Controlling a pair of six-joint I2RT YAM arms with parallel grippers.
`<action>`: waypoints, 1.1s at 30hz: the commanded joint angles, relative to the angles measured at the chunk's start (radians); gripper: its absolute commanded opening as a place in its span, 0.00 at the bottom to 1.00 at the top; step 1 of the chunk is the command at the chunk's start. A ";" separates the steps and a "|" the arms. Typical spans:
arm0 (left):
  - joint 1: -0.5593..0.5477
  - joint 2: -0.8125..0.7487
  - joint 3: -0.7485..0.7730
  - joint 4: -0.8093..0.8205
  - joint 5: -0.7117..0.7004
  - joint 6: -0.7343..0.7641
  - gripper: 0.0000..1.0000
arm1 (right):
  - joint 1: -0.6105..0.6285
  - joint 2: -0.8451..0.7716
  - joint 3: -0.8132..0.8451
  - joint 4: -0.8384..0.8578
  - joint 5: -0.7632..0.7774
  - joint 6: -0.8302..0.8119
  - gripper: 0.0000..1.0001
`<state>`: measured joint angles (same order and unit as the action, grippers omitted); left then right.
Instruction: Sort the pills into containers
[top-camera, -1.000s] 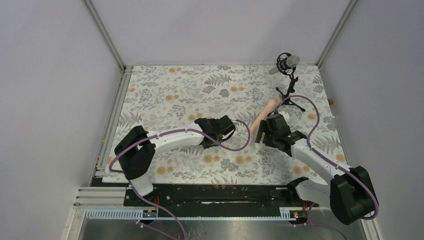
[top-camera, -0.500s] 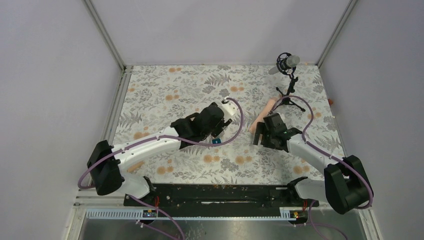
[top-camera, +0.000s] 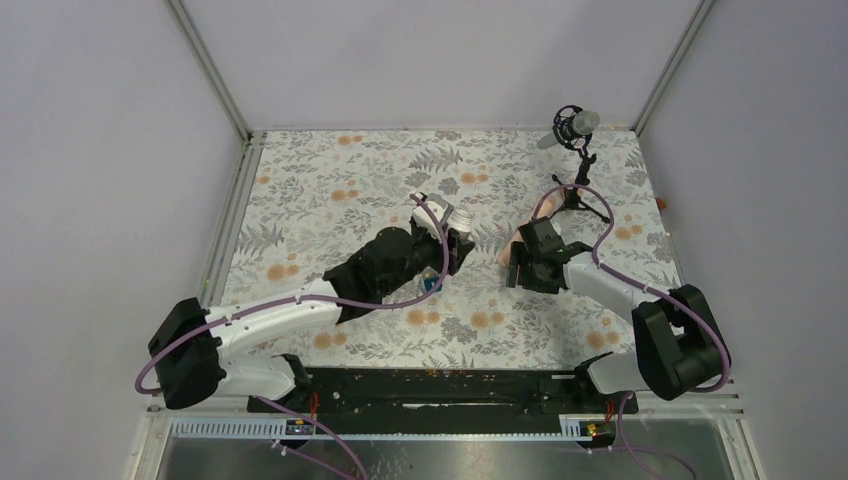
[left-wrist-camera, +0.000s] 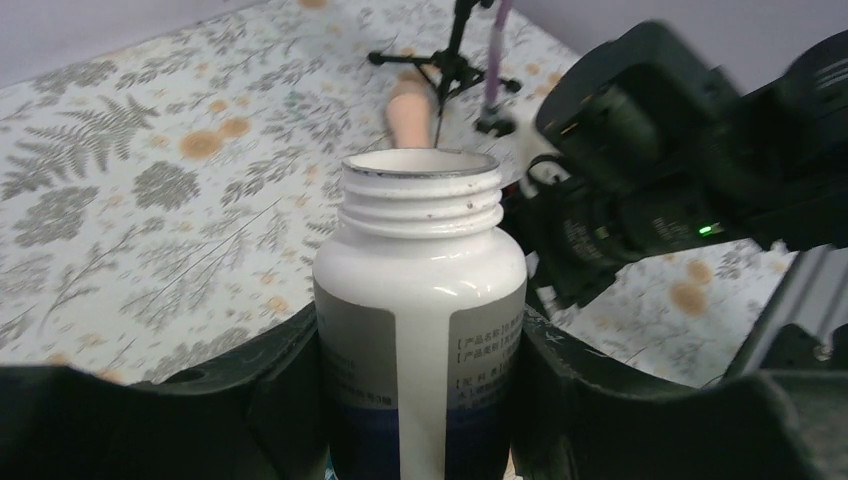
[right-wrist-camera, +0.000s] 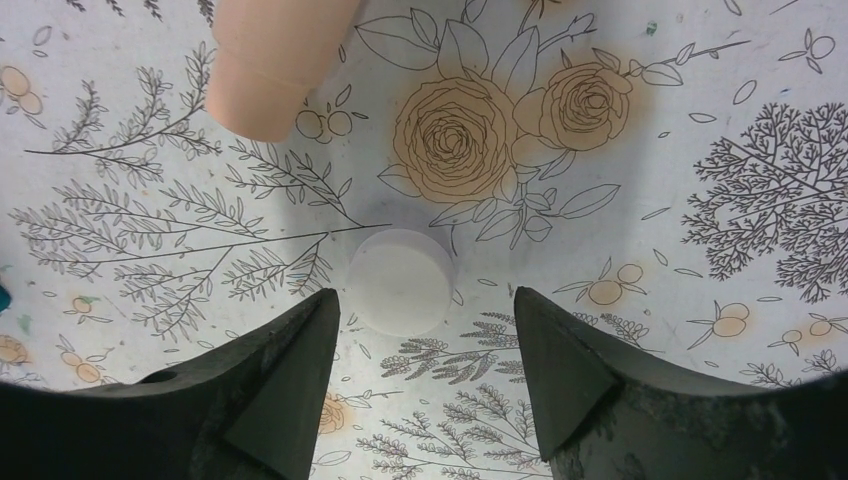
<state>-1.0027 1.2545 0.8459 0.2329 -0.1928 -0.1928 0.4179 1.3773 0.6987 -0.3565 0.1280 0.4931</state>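
My left gripper (left-wrist-camera: 420, 335) is shut on the white round bottle (left-wrist-camera: 420, 290) with a dark label. It holds the bottle upright and off the table, and the bottle's threaded mouth is open with no cap on. In the top view the bottle (top-camera: 440, 213) is at the tip of the left gripper (top-camera: 447, 232). A small teal box (top-camera: 432, 284) lies on the table just below it. My right gripper (right-wrist-camera: 425, 300) is open and points down, with the white cap (right-wrist-camera: 400, 280) lying flat just beyond its fingertips. No pills show.
A peach cylinder (right-wrist-camera: 280, 60) lies on the floral table cover (right-wrist-camera: 650, 200), just beyond the cap. A black microphone (top-camera: 575, 125) on its tripod stands at the back right. In the left wrist view the right gripper (left-wrist-camera: 640, 180) is close behind the bottle.
The left arm has lifted the bottle off the table and swung back and right, which uncovered the teal box. The right gripper has come down slightly, over the cap.
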 joint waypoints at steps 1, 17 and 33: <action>-0.019 0.015 -0.030 0.279 0.054 -0.038 0.00 | -0.003 0.028 0.040 -0.025 -0.014 -0.029 0.71; -0.079 0.063 -0.196 0.636 0.073 0.074 0.00 | 0.063 0.099 0.090 -0.056 0.055 -0.044 0.66; -0.079 0.044 -0.271 0.588 0.108 0.005 0.00 | 0.070 0.085 0.124 -0.127 0.032 -0.050 0.38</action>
<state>-1.0798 1.3193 0.5766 0.7547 -0.1307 -0.1665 0.4770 1.4925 0.7723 -0.4194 0.1463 0.4564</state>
